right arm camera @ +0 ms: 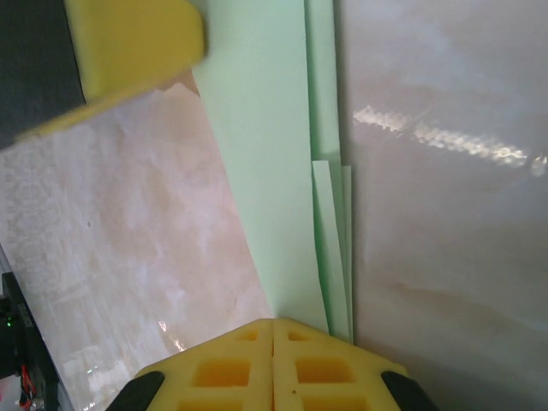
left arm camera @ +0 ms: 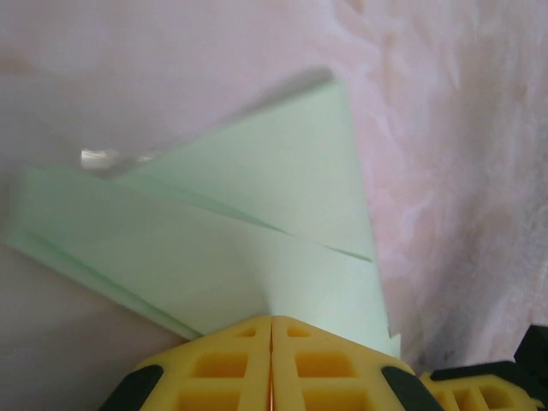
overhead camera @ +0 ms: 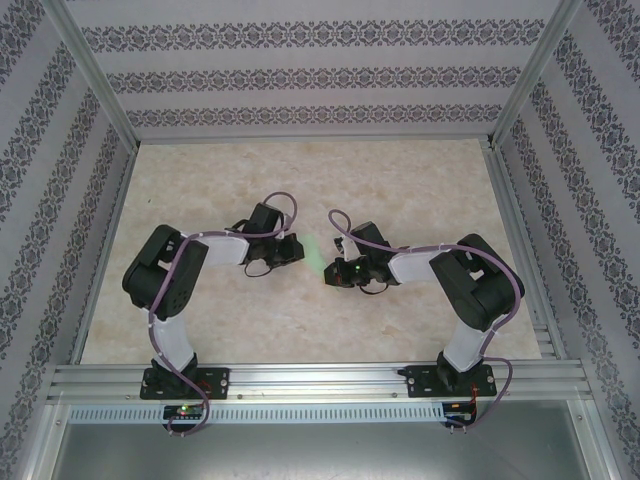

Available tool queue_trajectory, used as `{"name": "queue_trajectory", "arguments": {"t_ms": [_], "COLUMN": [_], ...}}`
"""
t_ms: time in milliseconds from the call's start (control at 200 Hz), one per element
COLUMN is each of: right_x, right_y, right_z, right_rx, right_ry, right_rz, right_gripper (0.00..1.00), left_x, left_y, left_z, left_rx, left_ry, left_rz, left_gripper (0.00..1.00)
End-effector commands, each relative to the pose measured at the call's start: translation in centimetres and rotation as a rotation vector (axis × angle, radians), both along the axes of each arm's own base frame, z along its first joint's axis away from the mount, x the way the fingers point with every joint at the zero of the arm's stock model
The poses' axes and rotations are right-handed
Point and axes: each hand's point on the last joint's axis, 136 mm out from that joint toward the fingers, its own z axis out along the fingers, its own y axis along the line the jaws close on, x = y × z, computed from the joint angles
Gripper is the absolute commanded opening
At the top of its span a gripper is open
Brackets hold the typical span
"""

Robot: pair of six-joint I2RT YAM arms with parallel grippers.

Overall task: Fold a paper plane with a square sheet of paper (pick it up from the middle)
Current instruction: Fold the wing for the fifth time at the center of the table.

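Note:
The square sheet of paper (overhead camera: 318, 254) is pale mint green and folded into a layered, pointed wedge. It lies on the table's middle, between my two grippers. My left gripper (overhead camera: 297, 250) is shut on one edge; in the left wrist view the yellow fingertips (left arm camera: 271, 318) meet with the paper (left arm camera: 257, 223) fanning out from them. My right gripper (overhead camera: 336, 272) is shut on the other side; its closed tips (right arm camera: 273, 322) pinch the long narrow folded paper (right arm camera: 265, 128), whose stacked layers show along one edge. The left gripper's yellow finger (right arm camera: 128, 43) shows at the paper's far end.
The table (overhead camera: 300, 190) is pale marbled beige, walled by patterned panels at the back and both sides. An aluminium rail (overhead camera: 320, 380) carries both arm bases along the near edge. A yellow finger of the right gripper (left arm camera: 479, 385) sits close beside the left one.

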Motion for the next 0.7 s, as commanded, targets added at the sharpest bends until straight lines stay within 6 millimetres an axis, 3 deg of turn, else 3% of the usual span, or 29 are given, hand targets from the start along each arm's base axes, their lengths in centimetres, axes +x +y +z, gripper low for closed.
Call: {"name": "queue_trajectory", "arguments": {"t_ms": [0, 285, 410, 520, 599, 694], "right_x": [-5.1, -4.6, -3.7, -1.4, 0.6, 2.7], "right_y": [-6.2, -5.4, -4.6, -2.4, -0.7, 0.0], "right_z": [-6.7, -6.3, -5.3, -2.4, 1.1, 4.9], "right_rx": [-0.286, -0.256, -0.235, -0.164, -0.101, -0.053], "right_ry": [0.235, 0.219, 0.183, 0.089, -0.005, -0.110], "right_rz": [-0.070, -0.082, -0.086, -0.089, -0.092, -0.126], "right_gripper": [0.07, 0.08, 0.13, 0.19, 0.27, 0.40], "left_x": [2.3, 5.1, 6.1, 6.4, 6.2, 5.5], "left_y": [6.0, 8.7, 9.4, 9.3, 9.3, 9.6], "left_z": [-2.5, -2.9, -1.5, 0.8, 2.4, 3.9], "left_rx": [0.179, 0.250, 0.291, 0.281, 0.277, 0.308], "left_ry": [0.020, 0.010, -0.022, -0.060, -0.071, -0.075], "left_rz": [0.143, 0.157, 0.149, 0.146, 0.153, 0.160], "left_gripper": [0.10, 0.11, 0.13, 0.17, 0.22, 0.27]}}
